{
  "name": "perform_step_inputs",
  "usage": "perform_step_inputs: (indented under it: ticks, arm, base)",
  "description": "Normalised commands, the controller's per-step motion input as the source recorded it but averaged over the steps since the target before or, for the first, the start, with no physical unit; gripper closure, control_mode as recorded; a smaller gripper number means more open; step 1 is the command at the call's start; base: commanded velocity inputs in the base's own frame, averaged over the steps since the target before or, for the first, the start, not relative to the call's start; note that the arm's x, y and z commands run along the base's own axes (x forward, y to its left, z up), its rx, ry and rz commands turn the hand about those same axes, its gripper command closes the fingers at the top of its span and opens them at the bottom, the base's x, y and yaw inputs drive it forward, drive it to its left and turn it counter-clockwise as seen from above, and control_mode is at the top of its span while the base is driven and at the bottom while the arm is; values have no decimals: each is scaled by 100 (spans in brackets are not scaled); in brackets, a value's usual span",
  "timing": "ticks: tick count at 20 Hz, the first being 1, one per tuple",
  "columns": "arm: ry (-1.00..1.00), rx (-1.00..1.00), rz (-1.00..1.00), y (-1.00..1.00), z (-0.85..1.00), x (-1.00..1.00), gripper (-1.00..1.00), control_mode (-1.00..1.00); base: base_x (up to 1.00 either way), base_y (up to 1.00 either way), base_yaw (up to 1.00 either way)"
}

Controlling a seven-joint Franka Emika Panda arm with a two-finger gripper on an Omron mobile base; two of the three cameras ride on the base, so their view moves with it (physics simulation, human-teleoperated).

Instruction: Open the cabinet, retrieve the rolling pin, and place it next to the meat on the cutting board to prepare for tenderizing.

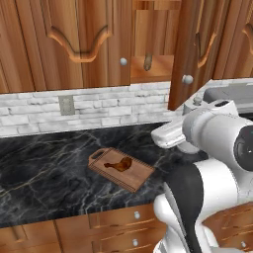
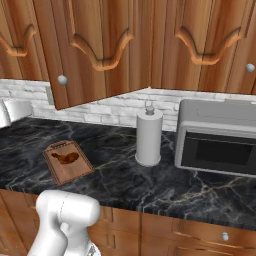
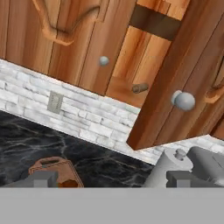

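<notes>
The two-finger gripper (image 3: 111,178) stands with its dark tips well apart, holding nothing, back from the open cupboard. The slim, light-brown wooden rolling pin (image 3: 140,88) lies on the cupboard's lower shelf, ahead of and above the hand, end-on so its long axis runs into the cupboard. The reddish-brown wooden cabinet (image 1: 79,39) has its right door (image 3: 175,74) swung out, just right of the pin. Below, on the black marble counter (image 1: 44,173), the brown cutting board (image 1: 141,178) carries the glossy drumstick-shaped meat (image 1: 120,164).
</notes>
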Motion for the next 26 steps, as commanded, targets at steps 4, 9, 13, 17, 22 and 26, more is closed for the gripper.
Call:
perform_step_inputs:
  ticks: [4,9,13,17,22,26]
  arm:
    - [8,-26,-17,87,-19,27,-100,-100]
    - [2,-17,-8,46,-15,63,-100,-100]
    - [2,-16,-4,23,-9,72,-100,-100]
    - [4,-15,-2,1,-6,77,-100,-100]
    - [5,-12,0,0,-2,79,-100,-100]
    - [9,-15,0,-2,0,66,-100,-100]
  base:
    - [0,0,0]
    - [0,0,0]
    - [0,0,0]
    - [0,0,0]
    - [0,0,0]
    - [0,0,0]
